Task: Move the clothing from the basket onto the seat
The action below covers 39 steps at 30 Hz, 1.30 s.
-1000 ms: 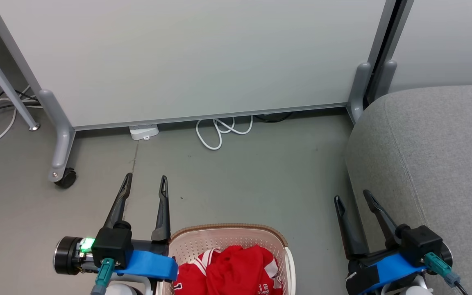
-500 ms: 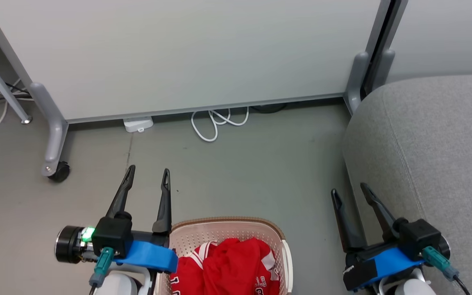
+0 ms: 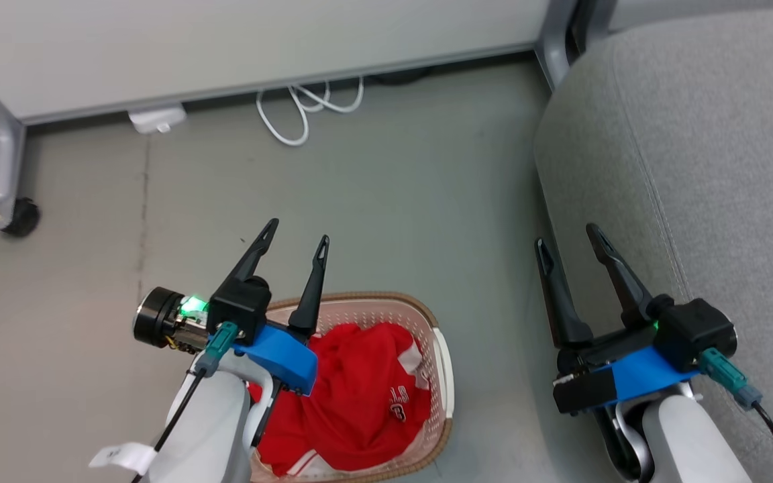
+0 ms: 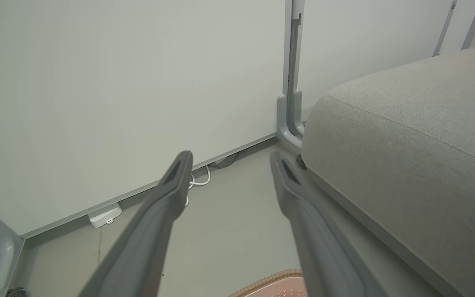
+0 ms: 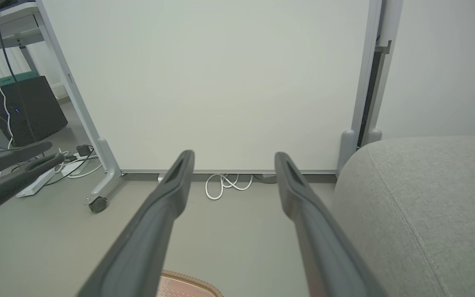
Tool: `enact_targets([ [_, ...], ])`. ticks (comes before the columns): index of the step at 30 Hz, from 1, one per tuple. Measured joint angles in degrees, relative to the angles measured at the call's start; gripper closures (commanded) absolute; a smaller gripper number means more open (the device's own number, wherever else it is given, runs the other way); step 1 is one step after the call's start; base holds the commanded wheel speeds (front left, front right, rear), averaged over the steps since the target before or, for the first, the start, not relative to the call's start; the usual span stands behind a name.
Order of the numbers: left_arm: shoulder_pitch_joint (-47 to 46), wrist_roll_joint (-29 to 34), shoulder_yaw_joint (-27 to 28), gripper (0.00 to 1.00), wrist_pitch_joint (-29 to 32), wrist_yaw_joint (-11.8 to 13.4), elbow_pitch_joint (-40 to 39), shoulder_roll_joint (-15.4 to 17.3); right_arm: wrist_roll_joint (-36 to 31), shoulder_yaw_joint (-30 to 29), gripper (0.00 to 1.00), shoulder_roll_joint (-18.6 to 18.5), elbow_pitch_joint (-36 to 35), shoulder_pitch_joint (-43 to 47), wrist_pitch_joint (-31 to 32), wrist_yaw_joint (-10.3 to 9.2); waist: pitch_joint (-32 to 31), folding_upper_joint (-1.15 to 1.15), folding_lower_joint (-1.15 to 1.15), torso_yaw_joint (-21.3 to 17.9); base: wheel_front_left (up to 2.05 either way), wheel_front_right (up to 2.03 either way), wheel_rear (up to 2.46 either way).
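- Your left tool (image 3: 298,230) hangs over the far-left corner of the cream-white perforated plastic basket (image 3: 437,349) with the brown woven-look rim. Its two long dark fingers stand wide apart and grip nothing.
- Your right tool (image 3: 565,235) is to the right of the basket, well apart from it. Its fingers are spread just as wide, with nothing between them.
- The soft bright red clothing (image 3: 359,382) lies heaped inside the basket. White trim shows along its right and near edges. You cannot tell where one garment ends and the other begins, and the white lettering is too small to read.
- The pale left forearm (image 3: 205,429) covers the basket's left side, and the head view's bottom edge partly cuts off its near rim.
- The large light grey woven-fabric seat (image 3: 695,168) stands right of the basket across a strip of floor, and it is cut off at the bottom and right.
- In the left wrist view a sliver of the basket's rim shows at the bottom edge.
- Beyond the basket, a looped white cable (image 3: 299,111) lies at the foot of a pale partition panel (image 3: 225,40), and its far end is hidden beneath the panel.
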Motion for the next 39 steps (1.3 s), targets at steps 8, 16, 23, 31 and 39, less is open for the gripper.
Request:
enact_targets([
  [8, -6.2, -1.6, -6.4, 0.00, 0.0, -0.3, 14.2, 1.7, 0.8, 0.8, 0.00, 0.0, -1.4, -3.5, 0.0, 0.00, 7.3, 0.00, 0.00, -3.4, 0.00, 0.00, 0.00],
  [16, -12.9, -7.3, -13.8, 0.00, 0.0, -0.4, 30.0, 2.5, 0.5, 0.9, 0.00, 0.0, -3.0, -6.6, 0.0, 0.01, 14.3, 0.00, 0.01, -5.4, 0.00, 0.00, 0.00],
  [23, -17.9, -13.6, -18.2, 0.00, 2.5, -0.4, 38.5, 2.1, -0.1, 1.0, 0.00, 0.0, -4.3, -9.2, 0.0, 0.01, 20.4, 0.00, 0.01, -6.2, 0.00, 0.00, 0.00],
  [31, -20.6, -21.5, -20.4, 0.00, 9.9, -0.4, 42.4, 3.0, -0.4, 0.8, 0.00, 0.0, -5.8, -11.2, 0.0, 0.01, 26.5, 0.00, 0.01, -6.5, 0.00, 0.00, 0.00],
  [39, -23.6, -26.1, -21.0, 0.00, 13.2, -0.4, 43.7, 5.0, -0.8, 0.3, 0.00, 0.0, -7.9, -12.7, 0.0, 0.01, 32.1, 0.00, 0.01, -6.7, 0.00, 0.00, 0.00],
])
